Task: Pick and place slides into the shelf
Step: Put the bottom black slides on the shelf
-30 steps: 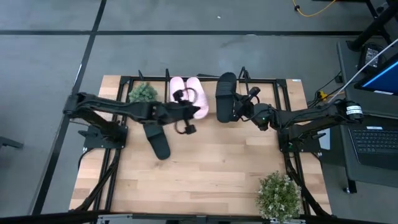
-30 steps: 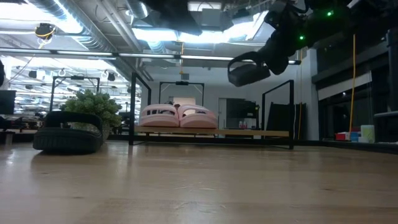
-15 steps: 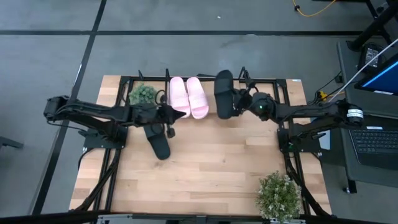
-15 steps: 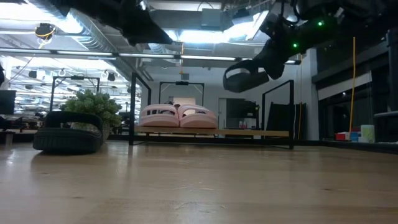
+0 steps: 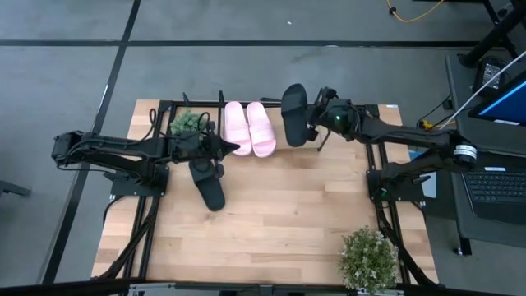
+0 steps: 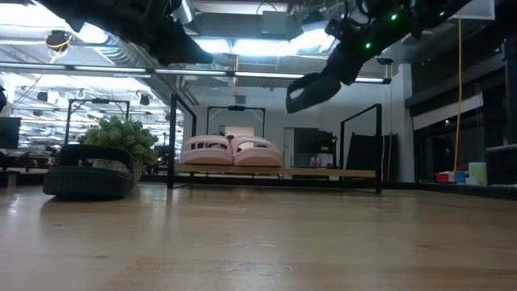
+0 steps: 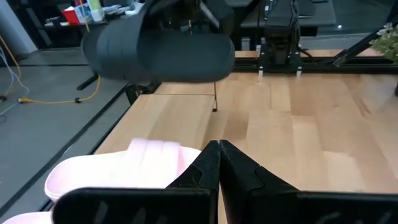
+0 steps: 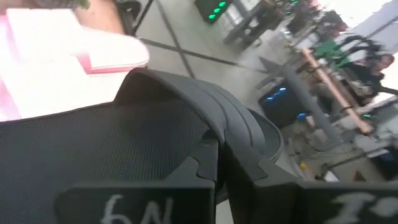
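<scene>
Presently your black slide hangs in the air above the right end of the shelf, clear of the board, as the low view confirms. You will find the right gripper pinching it by the strap; in the right wrist view the two dark fingers sit pressed together over the ribbed strap edge, with the textured footbed filling the space beside them.

Note the two pale pink slides lying side by side on the shelf board, just beside the lifted black one and touching each other along their inner edges. They rest flat, straps up, in the low view.

You have a second black slide lying on the wooden tabletop in front of the shelf, near its left half. The left gripper hovers well above the far end of that slide, its fingers pressed together and holding nothing.

A small green plant stands at the shelf's left end, beside the pink pair. A larger plant stands at the table's near right corner, well apart from the work.
</scene>
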{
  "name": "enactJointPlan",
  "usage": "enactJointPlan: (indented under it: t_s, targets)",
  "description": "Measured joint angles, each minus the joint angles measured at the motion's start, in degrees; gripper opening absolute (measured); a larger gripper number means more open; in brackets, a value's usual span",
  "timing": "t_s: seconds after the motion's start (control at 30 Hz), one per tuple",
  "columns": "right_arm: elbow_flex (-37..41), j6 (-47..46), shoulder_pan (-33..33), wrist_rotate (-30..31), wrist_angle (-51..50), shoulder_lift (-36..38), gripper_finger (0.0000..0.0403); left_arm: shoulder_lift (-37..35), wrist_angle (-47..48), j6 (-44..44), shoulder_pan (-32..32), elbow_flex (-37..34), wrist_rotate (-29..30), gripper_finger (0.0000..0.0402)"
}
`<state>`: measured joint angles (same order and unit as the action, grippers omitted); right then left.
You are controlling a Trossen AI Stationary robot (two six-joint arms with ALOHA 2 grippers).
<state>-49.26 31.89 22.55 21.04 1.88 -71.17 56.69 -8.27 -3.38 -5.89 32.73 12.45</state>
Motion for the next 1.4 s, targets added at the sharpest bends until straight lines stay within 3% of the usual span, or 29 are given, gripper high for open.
enactJointPlan:
  t_s: [0.13,0.83,1.4]
  targets:
    - [-0.22,-0.77,2.93,-3.72,0.01,-4.06,0.0012,0.0,0.02,-0.22,0.0,0.0,0.0,0.0001]
    - [-0.22,-3.33,4.93,-4.63,7.26,-17.22,0.0012,0.04,1.75,-0.31,0.0,0.0,0.02,0.0002]
    - [-0.22,-4.57,5.32,-6.93,9.5,-19.26,0.0012,0.04,2.27,-0.28,0.0,0.0,0.04,0.0002]
